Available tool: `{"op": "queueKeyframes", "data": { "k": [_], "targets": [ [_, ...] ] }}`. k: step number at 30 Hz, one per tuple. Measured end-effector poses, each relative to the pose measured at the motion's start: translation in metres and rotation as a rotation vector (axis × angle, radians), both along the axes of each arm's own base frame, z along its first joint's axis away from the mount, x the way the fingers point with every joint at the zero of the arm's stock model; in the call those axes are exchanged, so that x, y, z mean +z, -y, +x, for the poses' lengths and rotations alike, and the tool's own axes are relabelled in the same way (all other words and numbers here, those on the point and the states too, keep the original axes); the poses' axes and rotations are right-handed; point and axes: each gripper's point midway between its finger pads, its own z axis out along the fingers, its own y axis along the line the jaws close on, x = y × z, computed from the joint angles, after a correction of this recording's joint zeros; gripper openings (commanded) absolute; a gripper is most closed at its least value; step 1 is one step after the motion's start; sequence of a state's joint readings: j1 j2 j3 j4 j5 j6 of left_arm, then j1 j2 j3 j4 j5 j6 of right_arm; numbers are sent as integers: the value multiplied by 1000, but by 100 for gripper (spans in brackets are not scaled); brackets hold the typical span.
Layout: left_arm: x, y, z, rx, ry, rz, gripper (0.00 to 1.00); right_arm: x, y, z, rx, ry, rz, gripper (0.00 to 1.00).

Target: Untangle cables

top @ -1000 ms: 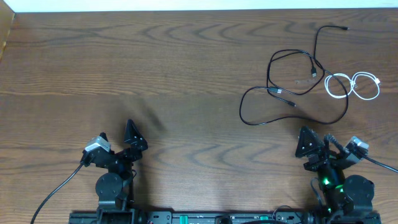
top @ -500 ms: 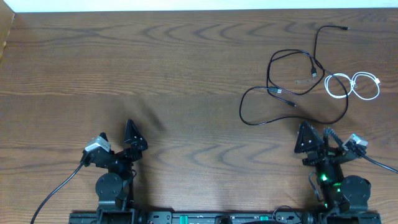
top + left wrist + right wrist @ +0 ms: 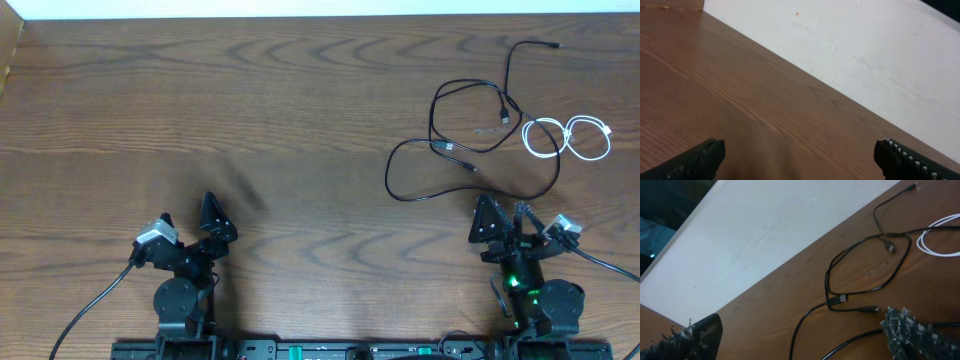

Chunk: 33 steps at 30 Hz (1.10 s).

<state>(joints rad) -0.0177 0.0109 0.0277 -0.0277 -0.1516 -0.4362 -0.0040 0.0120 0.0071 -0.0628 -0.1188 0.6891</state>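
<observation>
Left claw (image 3: 188,222) spread wide, right claw (image 3: 507,222) spread wide, black cables (image 3: 441,147), white cable (image 3: 528,138) near right claw

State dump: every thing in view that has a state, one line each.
black cables: loose on the table, looped over each other, not untangled
white cable: coiled in two small loops, a black cable crossing it
left gripper: open, empty, far from the cables
right gripper: open, empty, near the cables, not touching
</observation>
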Motion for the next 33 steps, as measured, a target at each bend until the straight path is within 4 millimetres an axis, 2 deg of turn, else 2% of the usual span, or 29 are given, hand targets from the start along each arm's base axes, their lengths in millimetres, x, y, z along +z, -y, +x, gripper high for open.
{"op": "queueKeyframes", "data": {
  "k": [17,19,21,23,25,30,33],
  "targets": [
    [0,0,0,0,0,0,99,1,0,0,0,4,0,99],
    [0,0,0,0,0,0,99,5,0,0,1,23,-1,99],
    [0,0,0,0,0,0,99,22,0,1,1,94,-30,99],
    [0,0,0,0,0,0,99,42,0,-1,-1,185,-112,99],
    [0,0,0,0,0,0,99,50,0,-2,-5,227,-210,99],
    [0,0,0,0,0,0,99,45,-3,-2,7,244,-521,99],
    [0,0,0,0,0,0,99,31,-5,-1,32,209,-645,99]
  ]
}}
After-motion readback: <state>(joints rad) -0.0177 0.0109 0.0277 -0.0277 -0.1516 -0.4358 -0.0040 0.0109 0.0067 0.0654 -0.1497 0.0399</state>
